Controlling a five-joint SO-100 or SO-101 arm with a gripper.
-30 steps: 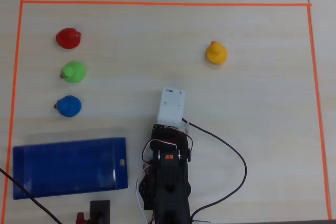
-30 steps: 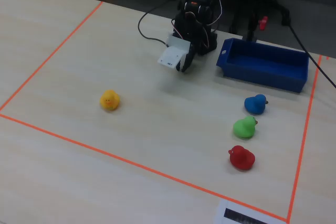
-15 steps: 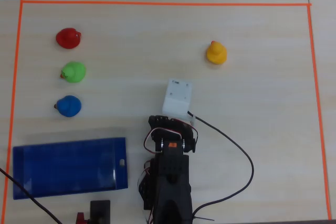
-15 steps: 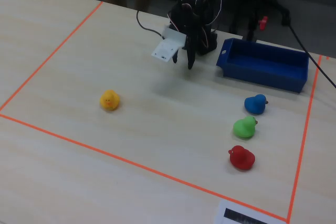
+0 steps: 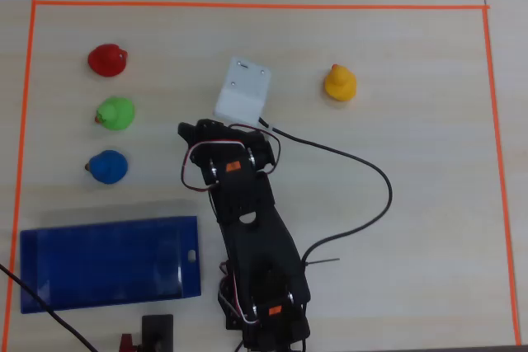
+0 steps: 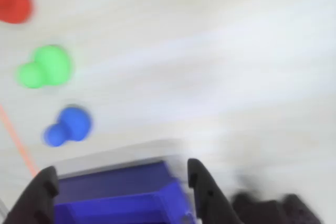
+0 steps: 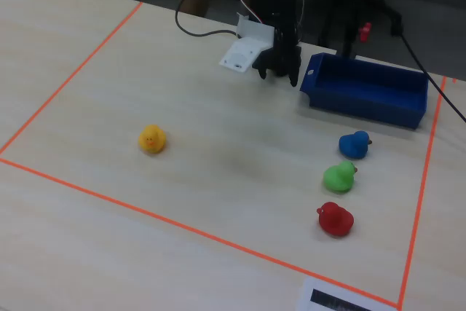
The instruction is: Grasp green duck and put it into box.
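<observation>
The green duck (image 5: 115,113) sits on the table between a red duck and a blue duck, at the left in the overhead view. It also shows in the wrist view (image 6: 44,69) and the fixed view (image 7: 339,177). The dark blue box (image 5: 99,265) lies near the arm's base, below the blue duck in the overhead view. My gripper (image 5: 198,131) is open and empty, above the table, right of the ducks and apart from them. In the blurred wrist view its two black fingers (image 6: 202,184) frame a corner of the box (image 6: 131,205). In the fixed view the gripper (image 7: 278,74) hangs just left of the box (image 7: 364,96).
The red duck (image 5: 107,60) and blue duck (image 5: 108,166) flank the green one closely. A yellow duck (image 5: 340,82) stands alone at the upper right. Orange tape (image 5: 247,6) borders the work area. A black cable (image 5: 363,171) loops right of the arm.
</observation>
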